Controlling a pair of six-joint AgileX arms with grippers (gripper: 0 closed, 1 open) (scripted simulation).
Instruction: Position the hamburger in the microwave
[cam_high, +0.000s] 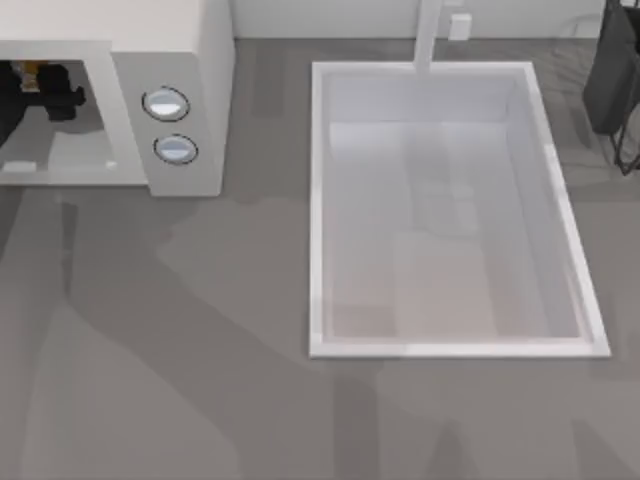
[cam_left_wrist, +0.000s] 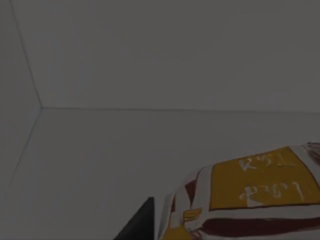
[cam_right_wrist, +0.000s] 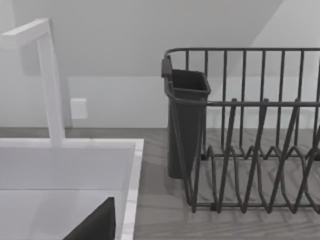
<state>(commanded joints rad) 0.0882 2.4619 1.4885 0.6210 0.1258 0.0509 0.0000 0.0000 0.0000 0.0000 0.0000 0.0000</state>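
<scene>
From above, my left gripper (cam_high: 62, 92) is inside the microwave (cam_high: 190, 60) at far left, with the hamburger (cam_high: 38, 70) at its tip; I cannot tell its finger state. The left wrist view puts the hamburger (cam_left_wrist: 250, 195) on the microwave floor. My right wrist view faces the sink (cam_right_wrist: 131, 165) and dish rack (cam_right_wrist: 250, 150).
</scene>
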